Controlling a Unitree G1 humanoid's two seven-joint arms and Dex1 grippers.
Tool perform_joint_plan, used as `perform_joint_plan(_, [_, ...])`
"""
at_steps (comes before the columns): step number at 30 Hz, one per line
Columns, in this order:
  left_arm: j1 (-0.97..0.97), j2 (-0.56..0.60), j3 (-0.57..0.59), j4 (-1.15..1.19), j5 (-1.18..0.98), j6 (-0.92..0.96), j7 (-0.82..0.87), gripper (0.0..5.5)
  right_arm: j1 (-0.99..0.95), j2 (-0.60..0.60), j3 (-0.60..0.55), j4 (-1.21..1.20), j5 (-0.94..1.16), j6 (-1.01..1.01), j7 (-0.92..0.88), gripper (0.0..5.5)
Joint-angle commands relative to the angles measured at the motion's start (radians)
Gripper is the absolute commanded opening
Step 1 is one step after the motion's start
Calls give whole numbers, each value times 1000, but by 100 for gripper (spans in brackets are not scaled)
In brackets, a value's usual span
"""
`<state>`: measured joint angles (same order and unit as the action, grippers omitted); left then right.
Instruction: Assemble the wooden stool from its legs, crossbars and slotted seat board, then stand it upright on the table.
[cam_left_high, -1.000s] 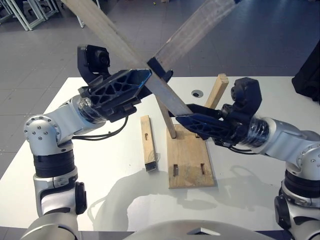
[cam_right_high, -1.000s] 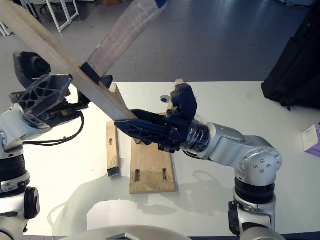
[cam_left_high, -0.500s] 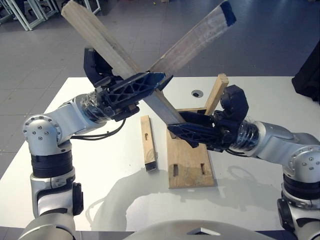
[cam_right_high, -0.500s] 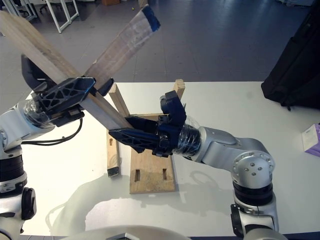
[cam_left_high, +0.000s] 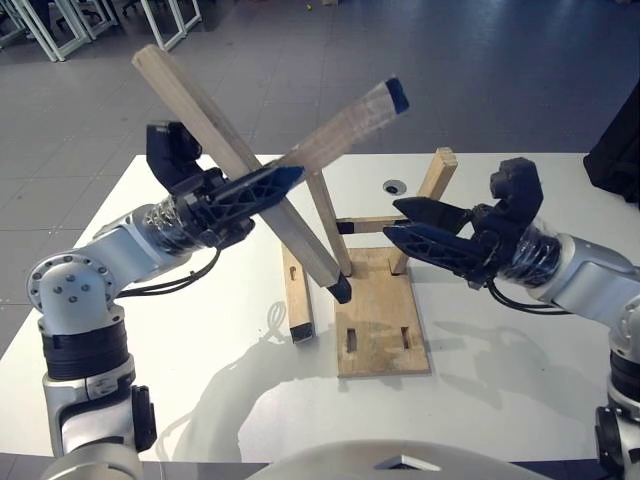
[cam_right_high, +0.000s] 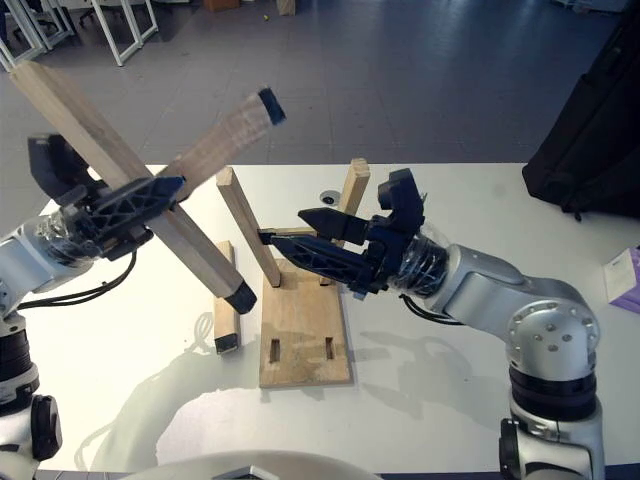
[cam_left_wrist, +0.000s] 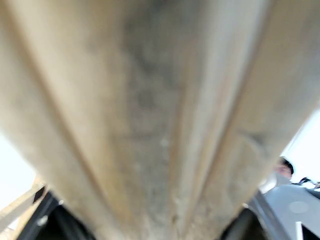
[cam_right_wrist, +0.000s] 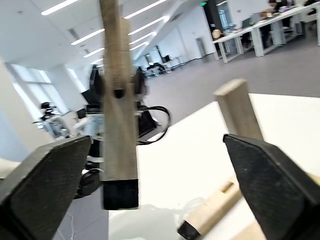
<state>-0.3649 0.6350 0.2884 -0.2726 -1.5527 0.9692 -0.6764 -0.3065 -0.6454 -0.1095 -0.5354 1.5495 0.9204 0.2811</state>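
Note:
A long wooden leg and a shorter crossbar joined in a T (cam_left_high: 230, 140) hang tilted over the table's left half, with my left gripper (cam_left_high: 268, 186) shut on them at the joint. One dark-tipped end (cam_left_high: 338, 290) hangs well above the table; up close the wood (cam_left_wrist: 150, 125) blocks the left wrist view. The slotted seat board (cam_left_high: 382, 330) lies flat at the centre. From its far end rise two legs (cam_left_high: 430, 190) joined by a crossbar (cam_left_high: 365, 224). My right gripper (cam_left_high: 396, 223) is open beside that crossbar, holding nothing; its fingers (cam_right_wrist: 45, 185) frame the hanging leg (cam_right_wrist: 119, 100).
A loose slotted wooden piece (cam_left_high: 297, 298) lies on the white table (cam_left_high: 520, 380) just left of the seat board. A round cable hole (cam_left_high: 395, 186) sits near the table's far edge. Bare tabletop lies at the front and right.
My right gripper has let go of the long leg's lower end and drawn back to the right, open. The left arm has swung the joined pieces lower and to the left.

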Motion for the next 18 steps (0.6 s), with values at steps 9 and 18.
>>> perform_joint_plan(9, [313,-113,-239,-199,697,-591,-387,204,262,-111,106,41,-493,-37,165,549])
perform_joint_plan(18, [353,-164,-342,-63,874,-829,-547,204,312,-107,192,73,-710,-67,271,549])
